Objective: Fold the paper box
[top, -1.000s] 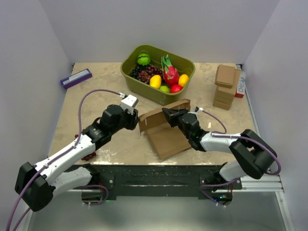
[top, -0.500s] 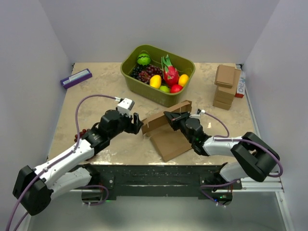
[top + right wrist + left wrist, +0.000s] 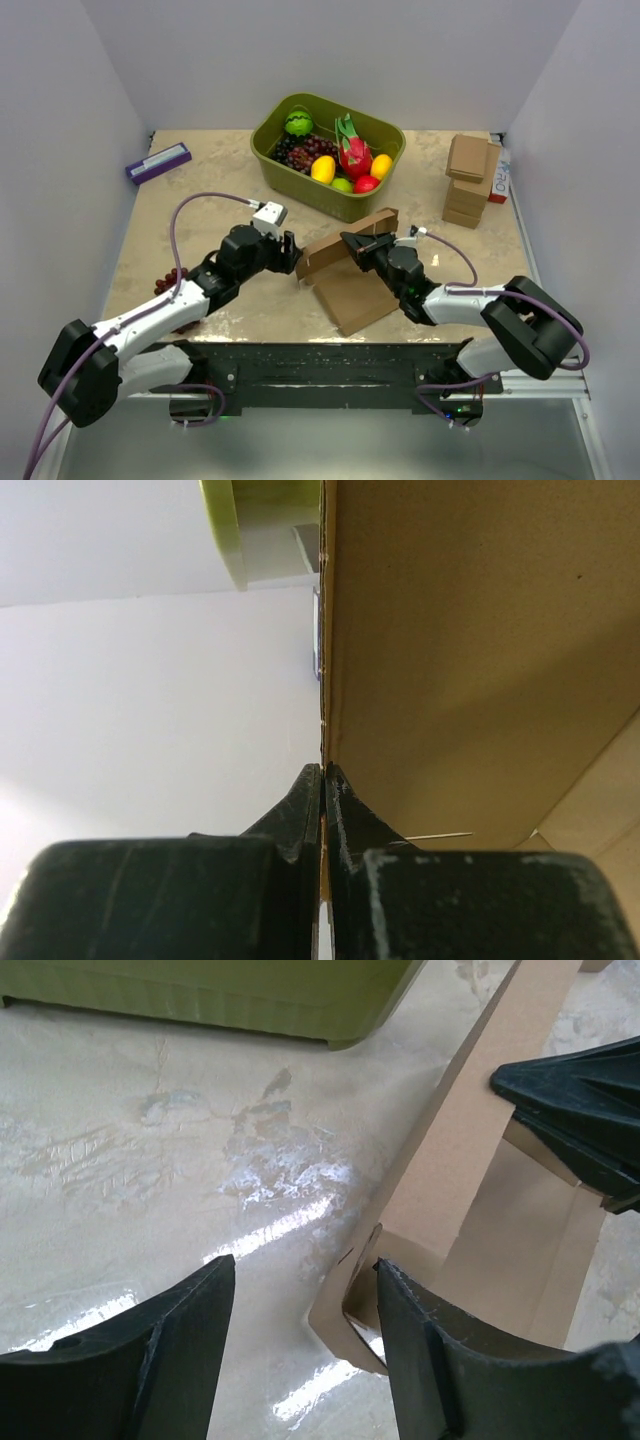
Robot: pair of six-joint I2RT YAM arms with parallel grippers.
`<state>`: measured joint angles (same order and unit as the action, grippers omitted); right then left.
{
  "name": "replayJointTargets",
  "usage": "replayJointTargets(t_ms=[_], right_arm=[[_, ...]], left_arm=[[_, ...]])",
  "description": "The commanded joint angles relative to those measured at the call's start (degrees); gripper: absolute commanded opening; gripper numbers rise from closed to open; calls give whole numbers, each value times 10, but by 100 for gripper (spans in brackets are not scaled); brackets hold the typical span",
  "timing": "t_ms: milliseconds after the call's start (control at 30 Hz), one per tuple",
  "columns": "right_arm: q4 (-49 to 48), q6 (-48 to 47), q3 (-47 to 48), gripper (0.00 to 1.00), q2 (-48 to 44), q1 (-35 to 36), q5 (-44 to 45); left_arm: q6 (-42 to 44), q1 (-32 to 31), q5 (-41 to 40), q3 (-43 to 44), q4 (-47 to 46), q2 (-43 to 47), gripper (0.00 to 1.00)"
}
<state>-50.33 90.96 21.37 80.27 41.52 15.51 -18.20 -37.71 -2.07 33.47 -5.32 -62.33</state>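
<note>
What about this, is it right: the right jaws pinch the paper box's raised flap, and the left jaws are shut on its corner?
No: the left jaws stand open beside the corner of the paper box, as the left wrist view shows. The rest holds.

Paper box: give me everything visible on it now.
The paper box is plain brown cardboard, half folded. One panel lies flat on the table, and a long creased wall stands along its far edge, with a small flap at the left corner. The right gripper is shut on the wall's edge. The left gripper is open at that corner.
</note>
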Motion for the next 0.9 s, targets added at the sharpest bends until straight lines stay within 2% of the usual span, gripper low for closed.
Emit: replayJointTargets(t_ms=[0, 100, 500, 767, 867], right_arm=[[-22, -16, -4, 0, 8, 1, 1], [-28, -13, -1, 0, 15, 1, -2], [-50, -2, -4, 0, 33, 2, -11], [-47, -3, -8, 0, 30, 2, -7], [-41, -3, -10, 0, 27, 1, 0]], left_arm=[[14, -4, -4, 10, -36, -13, 61], [17, -7, 0, 6, -38, -12, 57], [11, -24, 12, -1, -67, -50, 57], [-13, -32, 0, -19, -101, -59, 57], [-17, -32, 0, -21, -102, -40, 61]])
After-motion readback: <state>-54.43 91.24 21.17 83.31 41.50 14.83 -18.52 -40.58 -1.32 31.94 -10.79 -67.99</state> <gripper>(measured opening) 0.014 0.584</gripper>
